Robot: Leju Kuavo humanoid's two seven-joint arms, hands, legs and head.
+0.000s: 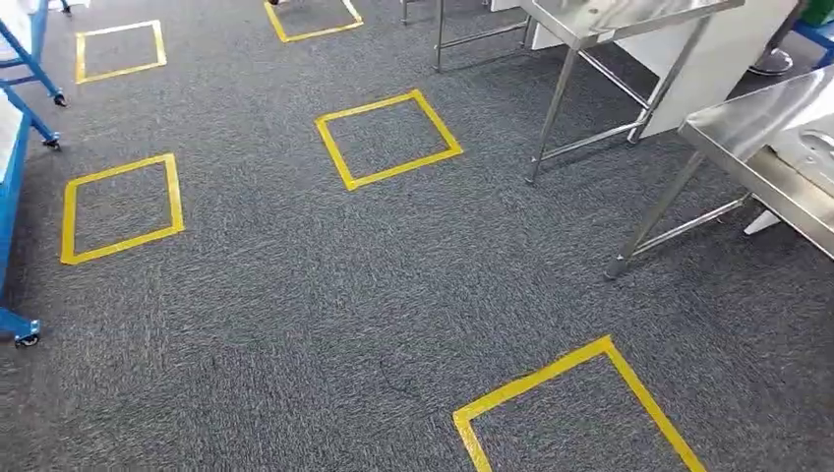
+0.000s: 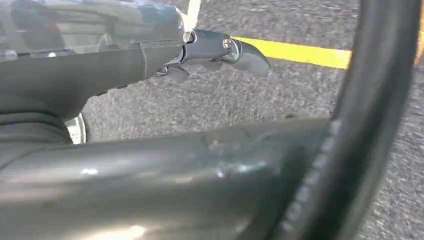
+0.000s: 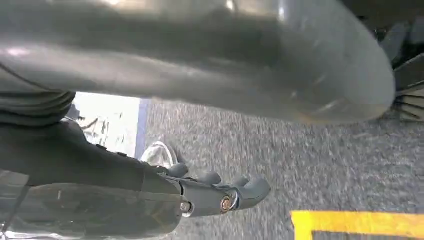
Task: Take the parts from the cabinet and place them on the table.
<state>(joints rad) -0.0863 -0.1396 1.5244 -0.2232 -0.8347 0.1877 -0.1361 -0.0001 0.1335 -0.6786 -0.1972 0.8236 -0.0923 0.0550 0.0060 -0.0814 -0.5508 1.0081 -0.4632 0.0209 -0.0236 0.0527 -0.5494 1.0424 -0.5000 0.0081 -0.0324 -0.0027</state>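
Note:
My left hand (image 2: 220, 50) hangs over grey carpet, its dark fingers stretched out with nothing in them, and a thick grey thumb (image 2: 150, 175) crosses the left wrist view. My right hand (image 3: 220, 192) also hangs above the carpet, fingers lightly bent and apart, holding nothing. In the head view a steel table (image 1: 757, 118) stands at the right, with a second steel table (image 1: 610, 20) behind it.
Grey carpet (image 1: 295, 295) carries several yellow tape squares, one ahead (image 1: 387, 138), one left (image 1: 120, 206), one close at the lower right (image 1: 580, 403). A blue wheeled frame (image 1: 12, 197) lines the left edge. Steel table legs (image 1: 654, 211) reach to the floor at the right.

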